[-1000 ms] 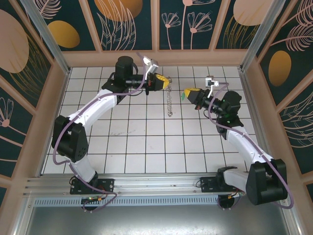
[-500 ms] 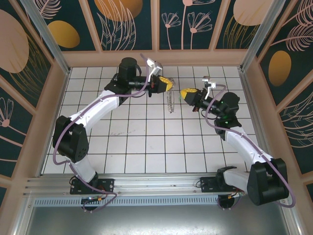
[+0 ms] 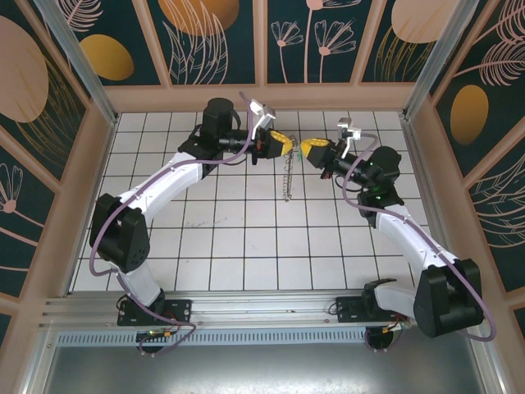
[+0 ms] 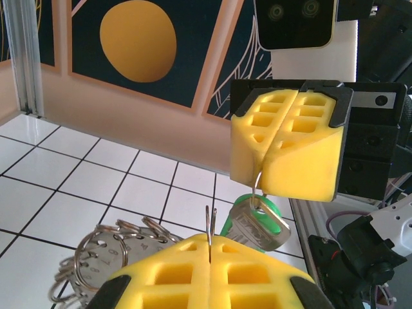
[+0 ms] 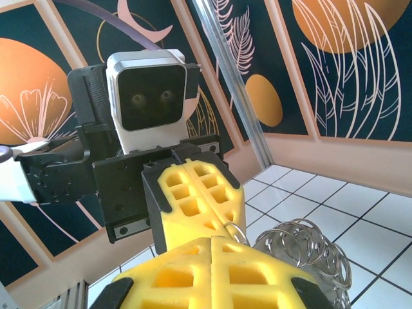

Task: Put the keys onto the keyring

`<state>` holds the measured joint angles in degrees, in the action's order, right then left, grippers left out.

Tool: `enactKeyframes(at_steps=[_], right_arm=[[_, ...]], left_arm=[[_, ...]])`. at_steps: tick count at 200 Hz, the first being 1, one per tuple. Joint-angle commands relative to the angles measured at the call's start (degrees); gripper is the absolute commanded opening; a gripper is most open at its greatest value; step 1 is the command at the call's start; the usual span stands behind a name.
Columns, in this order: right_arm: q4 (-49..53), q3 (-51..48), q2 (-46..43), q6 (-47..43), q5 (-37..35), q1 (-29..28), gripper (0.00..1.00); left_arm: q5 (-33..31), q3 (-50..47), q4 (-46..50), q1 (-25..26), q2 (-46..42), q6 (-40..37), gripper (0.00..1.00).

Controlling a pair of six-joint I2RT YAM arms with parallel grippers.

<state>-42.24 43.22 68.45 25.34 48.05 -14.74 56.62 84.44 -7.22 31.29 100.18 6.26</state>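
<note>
Meeting mid-air, left gripper clamped on keyring, right gripper pinching green key

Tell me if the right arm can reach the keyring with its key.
Probably yes: the right arm holds the key in shut jaws close by the keyring hanging from the left arm, nothing between them.

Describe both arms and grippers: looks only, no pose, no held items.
The left arm and right arm: white shells, black joints, a purple cable along each. The left gripper and right gripper have black bodies and yellow fingers moulded with square pockets. Each wrist carries a white-cased camera.
</note>
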Motion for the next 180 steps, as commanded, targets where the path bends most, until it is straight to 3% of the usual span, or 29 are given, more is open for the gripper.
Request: enactKeyframes(at_steps=[1,180], right_arm=[[-1.55,2.65,0.80,-1.65,0.38,-0.51,0.00],[0.40,3.11,2.48,-3.63,-0.85,-0.68,0.00]], left_arm=[[1.72,2.04,-1.61,0.44,0.28,0.68,0.00],[3.14,2.58,-1.78,1.49,-0.65,0.51,0.00]])
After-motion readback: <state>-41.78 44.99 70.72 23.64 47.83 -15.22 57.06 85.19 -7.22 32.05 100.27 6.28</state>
